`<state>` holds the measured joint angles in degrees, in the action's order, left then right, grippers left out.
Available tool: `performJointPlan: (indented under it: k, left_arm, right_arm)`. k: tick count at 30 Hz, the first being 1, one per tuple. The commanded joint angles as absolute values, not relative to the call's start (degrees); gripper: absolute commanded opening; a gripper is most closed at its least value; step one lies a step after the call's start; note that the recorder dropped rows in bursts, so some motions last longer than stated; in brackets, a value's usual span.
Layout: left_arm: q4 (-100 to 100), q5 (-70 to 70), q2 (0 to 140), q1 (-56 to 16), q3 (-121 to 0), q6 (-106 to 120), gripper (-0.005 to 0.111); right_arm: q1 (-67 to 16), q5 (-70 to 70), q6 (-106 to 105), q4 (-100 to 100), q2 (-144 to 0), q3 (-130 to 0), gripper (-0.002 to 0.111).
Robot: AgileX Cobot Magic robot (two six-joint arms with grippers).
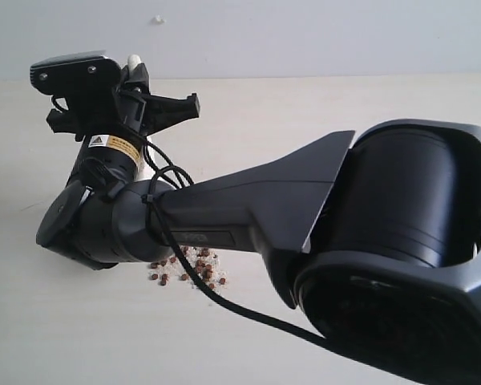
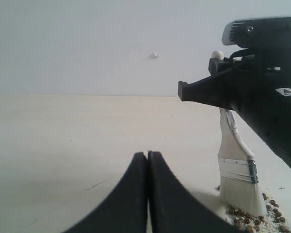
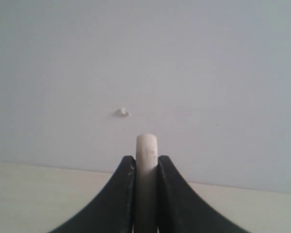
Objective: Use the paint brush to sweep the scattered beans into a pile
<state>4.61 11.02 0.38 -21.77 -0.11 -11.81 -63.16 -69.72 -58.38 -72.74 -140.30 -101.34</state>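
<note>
A pale wooden bench (image 1: 56,337) runs back to a plain grey-white wall (image 1: 305,32), and well in from its far edge we see the beans (image 1: 188,269) lying in a loose cluster with pale crumbs. The paint brush (image 2: 237,167) stands almost upright, bristles (image 2: 241,194) down on the bench at the rim of that cluster, its handle pinched between the narrow-set jaws of the right gripper (image 3: 146,162). The left gripper (image 2: 148,154) is held well above bare bench nearby, jaws pressed together on nothing.

The right arm (image 1: 224,210) bears a yellow warning-triangle label (image 1: 113,144), its wording unreadable.
</note>
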Motion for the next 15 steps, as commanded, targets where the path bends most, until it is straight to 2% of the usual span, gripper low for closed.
performJointPlan:
  k: [1,8,15]
  left_arm:
    - [4.3,11.0,0.2,-21.6,0.0,-11.7,0.0]
    - [4.3,11.0,0.2,-21.6,0.0,-11.7,0.0]
    - [4.3,11.0,0.2,-21.6,0.0,-11.7,0.0]
  right_arm:
    - [-62.9,-70.0,-55.0,-70.5,-137.8,-101.4,0.0]
    - [-62.5,-70.0,-54.7,-64.5,-134.6,-98.1,0.0]
    - [-57.4,-52.2,-47.3,-44.8,-125.7,-87.3,0.0]
